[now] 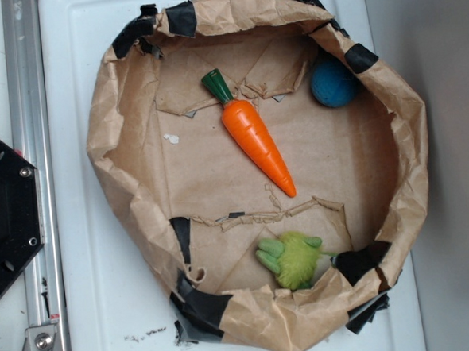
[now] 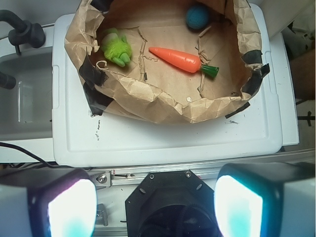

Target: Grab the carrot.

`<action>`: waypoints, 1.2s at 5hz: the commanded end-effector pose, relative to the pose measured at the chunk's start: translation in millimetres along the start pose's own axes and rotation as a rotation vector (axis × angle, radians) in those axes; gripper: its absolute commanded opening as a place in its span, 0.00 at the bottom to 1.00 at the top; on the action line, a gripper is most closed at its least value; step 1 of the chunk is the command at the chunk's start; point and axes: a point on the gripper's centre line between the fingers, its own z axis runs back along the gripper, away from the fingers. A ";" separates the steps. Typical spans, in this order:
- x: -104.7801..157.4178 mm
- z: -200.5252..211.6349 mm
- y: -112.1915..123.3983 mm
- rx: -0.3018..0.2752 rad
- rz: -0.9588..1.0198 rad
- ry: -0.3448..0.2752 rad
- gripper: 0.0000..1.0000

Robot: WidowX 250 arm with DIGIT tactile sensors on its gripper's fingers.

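Lining up on the carrot (image 2: 177,59).
I'm hovering my gripper (image 2: 155,203) spread wide and empty; next I'm descending across its middle.

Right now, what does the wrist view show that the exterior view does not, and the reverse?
Only the wrist view shows the end effector, its two pale pads wide apart at the bottom edge, well short of the toys, plus the grey sink at left. Both views show the black hexagonal base plate from above, beside the metal rail. Both show the crumpled brown paper ring, with the glossy orange plastic carrot lying free at its centre, the fuzzy light-green plush toy and the blue ball.
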 end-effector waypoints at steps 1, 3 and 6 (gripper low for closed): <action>0.0 0.0 0.0 0.000 0.000 0.000 1.00; 100.2 -66.1 35.6 -0.173 -0.293 -0.125 1.00; 129.7 -197.8 34.3 -0.098 -0.435 -0.040 1.00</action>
